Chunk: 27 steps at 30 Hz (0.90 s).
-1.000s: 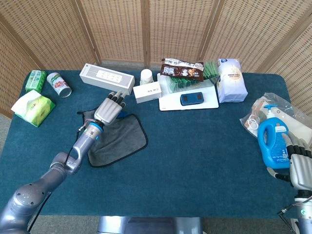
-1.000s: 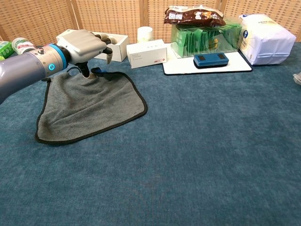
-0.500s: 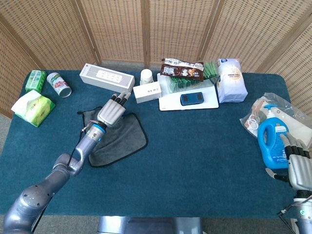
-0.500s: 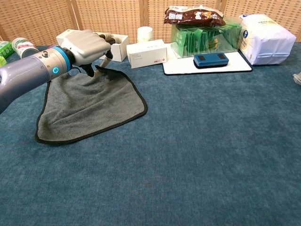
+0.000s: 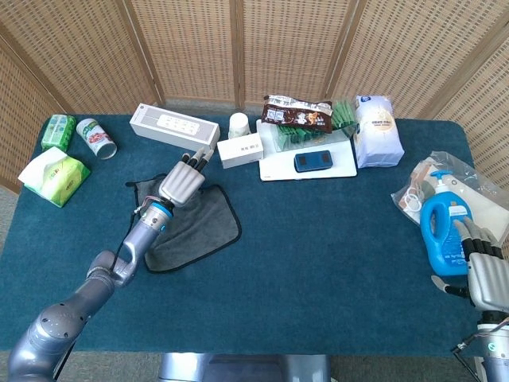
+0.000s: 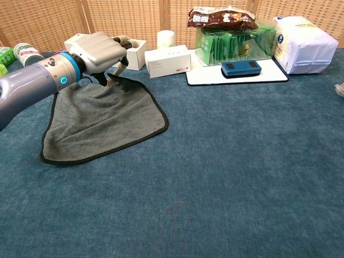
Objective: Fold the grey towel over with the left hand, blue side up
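Blue detergent bottle [image 5: 446, 233] at rt edge, tissue pack [image 5: 54, 177] far left, blue eraser on whiteboard.

**Woven screens behind a blue-topped desk**

A folding screen [image 5: 262, 48] of woven cane panels in light wooden frames closes off the whole back of the scene, its sections angled so that they wrap round both far corners. In front of it stands the desk [image 5: 318, 263], covered edge to edge in a dark teal, carpet-like cloth with rounded corners. The light is even and soft, with no hard shadows on the cloth. Past the desk's near edge a strip of pale grey floor [image 5: 103, 362] shows, though its material is hard to make out from here.
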Each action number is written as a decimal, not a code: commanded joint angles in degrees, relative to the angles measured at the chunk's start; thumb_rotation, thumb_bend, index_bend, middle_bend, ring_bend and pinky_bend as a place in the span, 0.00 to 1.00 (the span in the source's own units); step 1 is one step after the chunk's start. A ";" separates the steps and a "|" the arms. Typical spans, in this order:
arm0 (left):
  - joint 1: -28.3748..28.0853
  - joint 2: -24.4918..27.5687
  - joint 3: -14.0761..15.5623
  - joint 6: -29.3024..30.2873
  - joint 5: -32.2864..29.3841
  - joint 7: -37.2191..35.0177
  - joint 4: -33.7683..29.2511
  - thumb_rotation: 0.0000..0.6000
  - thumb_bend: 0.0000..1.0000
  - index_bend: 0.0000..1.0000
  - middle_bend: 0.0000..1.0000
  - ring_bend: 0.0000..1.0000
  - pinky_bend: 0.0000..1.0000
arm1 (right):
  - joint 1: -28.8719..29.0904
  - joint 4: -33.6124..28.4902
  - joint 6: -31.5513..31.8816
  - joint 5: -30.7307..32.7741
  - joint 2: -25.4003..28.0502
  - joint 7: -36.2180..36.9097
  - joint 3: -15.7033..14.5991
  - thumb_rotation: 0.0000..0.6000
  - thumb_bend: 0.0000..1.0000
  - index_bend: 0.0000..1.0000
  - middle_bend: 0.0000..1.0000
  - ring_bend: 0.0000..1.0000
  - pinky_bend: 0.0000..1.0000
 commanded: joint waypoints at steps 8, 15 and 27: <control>2.62 4.10 1.01 3.62 0.55 0.49 -6.34 1.00 0.67 0.74 0.00 0.03 0.31 | 0.08 -0.11 -0.20 -0.42 0.13 0.37 -0.28 1.00 0.00 0.00 0.00 0.00 0.00; 4.35 7.74 1.47 4.90 0.50 2.66 -12.15 1.00 0.72 0.75 0.00 0.03 0.32 | 0.09 -0.42 -0.12 -0.94 0.11 0.25 -0.55 1.00 0.00 0.00 0.00 0.00 0.00; 10.36 18.76 3.16 10.50 0.73 6.37 -32.34 1.00 0.73 0.76 0.00 0.04 0.33 | 0.03 -0.76 0.00 -1.59 0.21 0.36 -0.94 1.00 0.00 0.00 0.00 0.00 0.00</control>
